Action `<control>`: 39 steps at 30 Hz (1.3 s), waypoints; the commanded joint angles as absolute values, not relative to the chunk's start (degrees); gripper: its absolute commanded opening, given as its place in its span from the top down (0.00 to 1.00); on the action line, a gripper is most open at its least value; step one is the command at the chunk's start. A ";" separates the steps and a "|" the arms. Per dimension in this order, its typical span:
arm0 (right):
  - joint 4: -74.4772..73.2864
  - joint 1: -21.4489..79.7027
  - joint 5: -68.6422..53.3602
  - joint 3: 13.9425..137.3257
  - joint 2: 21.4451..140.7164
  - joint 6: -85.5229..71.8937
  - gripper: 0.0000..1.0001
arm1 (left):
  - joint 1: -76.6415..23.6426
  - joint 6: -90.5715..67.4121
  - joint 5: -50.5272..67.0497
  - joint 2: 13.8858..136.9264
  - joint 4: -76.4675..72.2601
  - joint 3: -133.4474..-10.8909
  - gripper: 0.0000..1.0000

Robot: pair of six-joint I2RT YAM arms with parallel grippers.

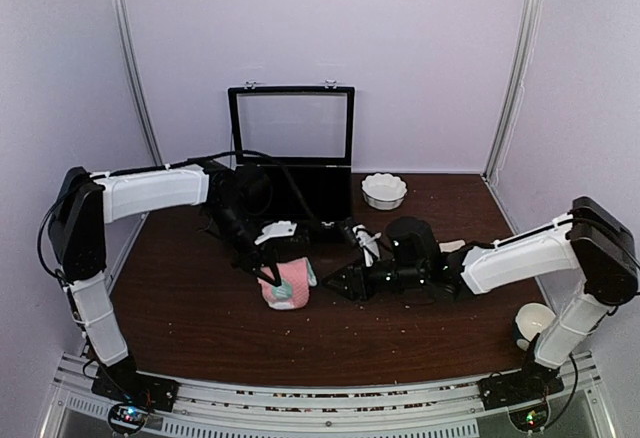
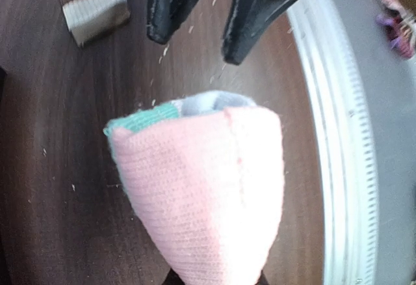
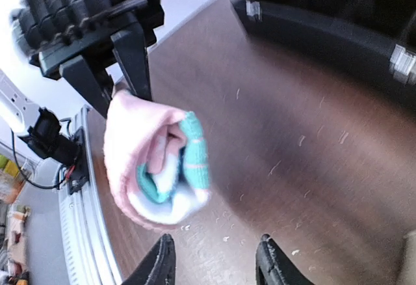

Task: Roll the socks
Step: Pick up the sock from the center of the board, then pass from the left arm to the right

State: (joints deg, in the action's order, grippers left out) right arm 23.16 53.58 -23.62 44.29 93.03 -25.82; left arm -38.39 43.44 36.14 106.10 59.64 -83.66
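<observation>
The left fingers (image 1: 266,270) clamp the rolled pink sock (image 1: 289,285) in the middle of the tabletop (image 1: 180,308). Left wrist: the sock fills the foreground, the right fingers (image 2: 170,12) parted beyond. Right wrist: those fingers stand apart, empty.

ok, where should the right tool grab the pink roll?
Take the pink roll across its free half, coming from the layered mint-and-white end that faces the right tool. The left tool pinches the opposite edge, so that half is clear, and the right tool's open jaws probably span it.
</observation>
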 commanded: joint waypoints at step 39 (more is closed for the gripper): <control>-18.70 59.47 -24.05 73.57 87.26 2.88 0.42 | -36.72 50.43 48.65 107.09 88.73 -106.48 1.00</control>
